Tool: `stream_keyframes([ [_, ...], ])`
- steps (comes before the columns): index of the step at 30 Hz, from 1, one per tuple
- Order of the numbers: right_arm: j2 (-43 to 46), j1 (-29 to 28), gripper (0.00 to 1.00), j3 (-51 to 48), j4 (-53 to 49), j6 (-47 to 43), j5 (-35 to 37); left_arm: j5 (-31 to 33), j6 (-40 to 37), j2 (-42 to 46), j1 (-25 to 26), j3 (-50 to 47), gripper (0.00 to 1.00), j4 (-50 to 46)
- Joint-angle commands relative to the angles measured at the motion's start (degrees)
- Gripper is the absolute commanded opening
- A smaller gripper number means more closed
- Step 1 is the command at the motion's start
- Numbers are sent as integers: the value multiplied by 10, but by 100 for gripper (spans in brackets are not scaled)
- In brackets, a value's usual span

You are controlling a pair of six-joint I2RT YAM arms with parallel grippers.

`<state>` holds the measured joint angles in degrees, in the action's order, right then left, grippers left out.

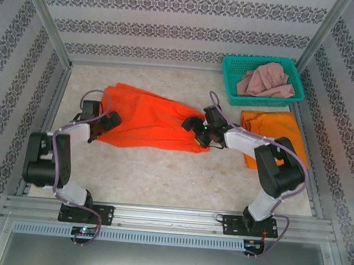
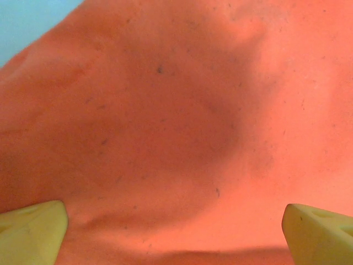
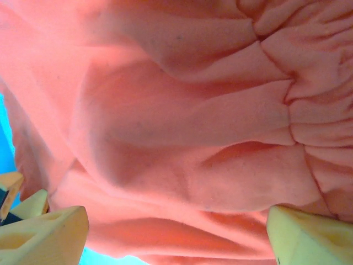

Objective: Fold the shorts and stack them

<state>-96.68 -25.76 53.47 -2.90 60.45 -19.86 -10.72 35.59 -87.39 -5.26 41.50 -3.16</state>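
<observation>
The red-orange shorts lie spread across the middle of the table. My left gripper sits at their left end, jaws wide open, its yellow fingertips far apart over smooth fabric. My right gripper is at their right end, also open, with rumpled cloth and the gathered waist between and beyond its fingertips. The yellow-orange shorts lie folded at the right, partly under my right arm. The dusty pink shorts sit bunched in the basket.
A teal mesh basket stands at the back right corner. Metal frame posts and patterned walls enclose the table. Bare tabletop shows in front of the red-orange shorts.
</observation>
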Motion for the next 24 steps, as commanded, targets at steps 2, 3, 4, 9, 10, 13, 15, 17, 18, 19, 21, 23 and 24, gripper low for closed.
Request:
stream_keyframes([
  [2, 101, 11, 85, 6, -50, -56, 5, -18, 21, 111, -5, -23, 100, -47],
  [3, 115, 15, 85, 15, -53, -61, 11, -25, 23, 129, -5, -19, 100, -55],
  [4, 121, 19, 85, 22, -52, -63, 17, -31, 25, 141, -5, -14, 100, -60],
  [9, 66, 43, 84, 97, -58, -68, 10, -73, 51, 143, -1, 2, 100, -22],
  [10, 48, 46, 84, 114, -60, -68, 4, -76, 53, 133, 0, 2, 100, -14],
  [13, -13, 50, 84, 153, -58, -66, -10, -77, 57, 89, 0, 6, 100, 4],
  [15, -54, 57, 84, 168, -54, -65, -9, -74, 61, 57, 1, 1, 100, 18],
  [17, -86, 68, 84, 176, -58, -69, -1, -62, 63, 33, 1, -10, 100, 27],
  [18, -102, 75, 84, 177, -59, -70, 1, -55, 63, 23, 0, -15, 100, 30],
  [19, -114, 81, 84, 175, -58, -70, 2, -48, 62, 15, 0, -21, 100, 29],
  [21, -138, 92, 84, 168, -56, -72, 5, -37, 58, 4, 0, -37, 100, 30],
  [23, -151, 101, 84, 162, -59, -80, 13, -27, 56, 2, -1, -53, 100, 32],
  [24, -154, 107, 84, 159, -59, -84, 16, -22, 55, 4, -2, -61, 100, 32],
])
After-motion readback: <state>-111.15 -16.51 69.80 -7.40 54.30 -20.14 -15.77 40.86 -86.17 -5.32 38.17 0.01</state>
